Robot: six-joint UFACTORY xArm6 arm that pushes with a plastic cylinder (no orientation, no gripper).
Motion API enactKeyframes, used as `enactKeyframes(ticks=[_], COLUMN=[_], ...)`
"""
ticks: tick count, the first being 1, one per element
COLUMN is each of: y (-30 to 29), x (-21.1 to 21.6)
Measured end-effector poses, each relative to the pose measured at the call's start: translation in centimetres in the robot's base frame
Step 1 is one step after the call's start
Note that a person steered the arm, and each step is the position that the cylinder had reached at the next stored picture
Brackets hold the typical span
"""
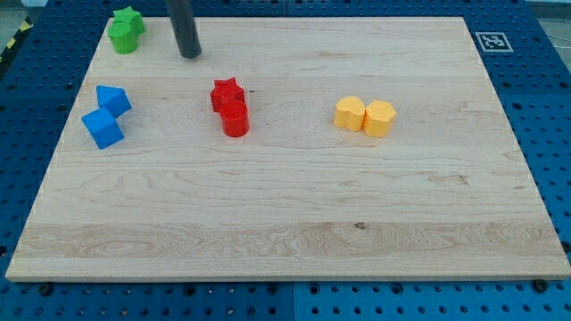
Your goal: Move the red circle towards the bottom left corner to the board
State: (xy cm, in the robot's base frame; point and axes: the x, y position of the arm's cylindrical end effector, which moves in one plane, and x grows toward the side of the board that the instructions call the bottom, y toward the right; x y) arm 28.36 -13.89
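Blue pegboard surrounds a pale wooden board, on which all blocks are seen. My tip is planted near the view's top left; as a bare rod it has nothing to open or close, and nothing is held or touched by it. Just to its left, 2 green blocks are clustered, a star shape against a rounder one. Below and right of the tip, well apart from it, the red circle is found touching a red star above it. At the left, 2 blue blocks are paired; right of centre, 2 yellow blocks sit side by side.
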Motion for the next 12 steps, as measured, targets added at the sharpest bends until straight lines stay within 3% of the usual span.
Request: enactKeyframes(ticks=[2, 6, 7, 12], y=[1.3, 11.2, 12.6, 7.7], x=[5.3, 8.3, 10.9, 13.9])
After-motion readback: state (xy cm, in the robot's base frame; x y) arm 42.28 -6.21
